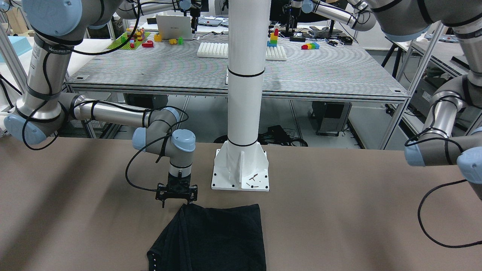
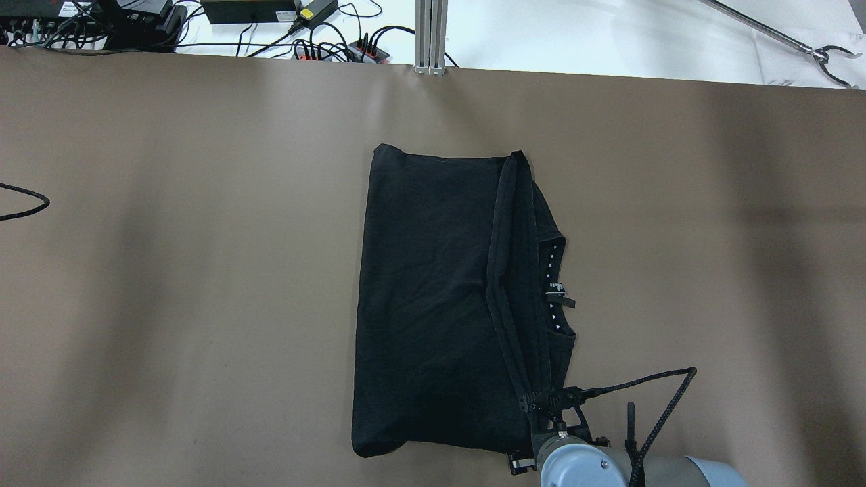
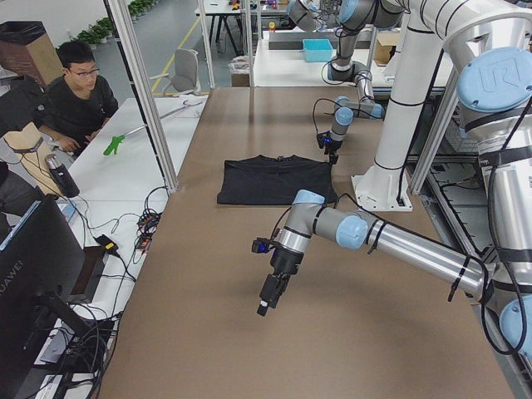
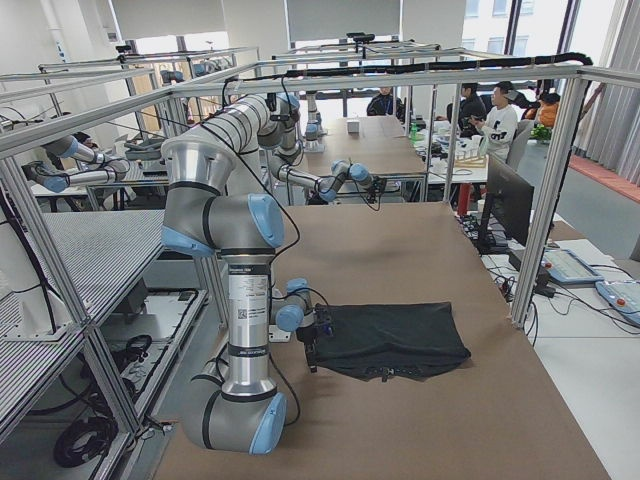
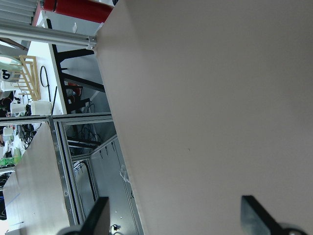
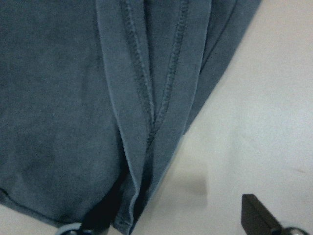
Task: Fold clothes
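A black garment (image 2: 433, 297) lies flat in the middle of a brown table (image 2: 169, 270), in front of the robot. It is already partly folded. A double hem (image 2: 504, 284) runs from its far side to its near side, right of centre. A collar (image 2: 555, 297) shows beyond the hem on the right.

The right gripper (image 6: 171, 215) sits low at the garment's near right corner, where the hem ends. Its fingers are spread apart, one at the fabric's edge and the other over bare table, with nothing pinched between them. The left gripper (image 5: 174, 205) hangs over bare table well to the left, apart from the cloth, with its fingers spread and empty.

The fabric looks thin, light and limp, with soft creases. It will likely sag and drag rather than hold a shape, so a single pinch would lift one corner and let the rest trail. The stitched hem looks the thickest, firmest part and the better hold. A grip near each end of one edge, lifted together and kept low, should keep the layers from sliding apart.
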